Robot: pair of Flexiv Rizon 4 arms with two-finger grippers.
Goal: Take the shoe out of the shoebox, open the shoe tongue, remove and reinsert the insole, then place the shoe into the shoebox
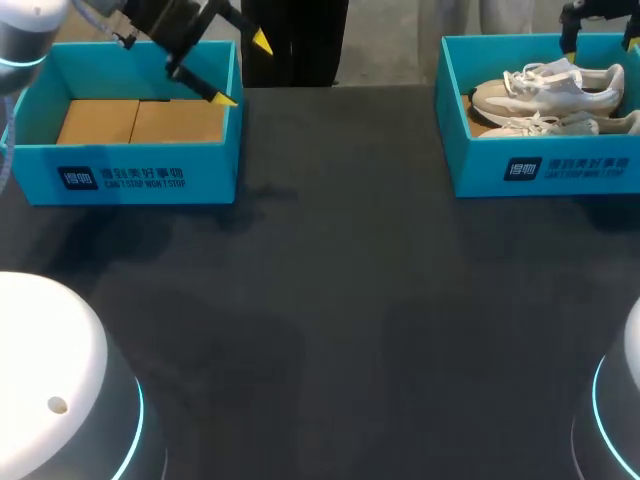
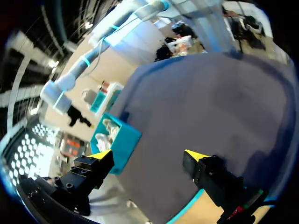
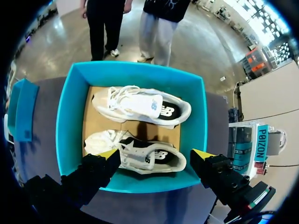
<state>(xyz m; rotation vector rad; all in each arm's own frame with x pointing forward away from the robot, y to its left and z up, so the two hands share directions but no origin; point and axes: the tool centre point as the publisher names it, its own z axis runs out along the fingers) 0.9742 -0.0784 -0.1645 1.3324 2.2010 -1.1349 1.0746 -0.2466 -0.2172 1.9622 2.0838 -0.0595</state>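
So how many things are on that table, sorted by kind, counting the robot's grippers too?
Blue shoeboxes: 2, the left box and the right box
White shoes: 2, the far shoe and the near shoe, both in the right box
Grippers: 2, the left gripper and the right gripper
Total: 6

Two teal shoeboxes, two white shoes and two yellow-tipped pincers are in view

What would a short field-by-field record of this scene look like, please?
Left box: teal cardboard shoebox, empty, brown floor
Right box: matching teal shoebox, holding both shoes
Shoes: white lace-up sneaker and its pair, side by side
Left tool: open, by the empty box's far right corner
Right tool: open, above the shoes, holding nothing
Progress: no shoe taken out yet
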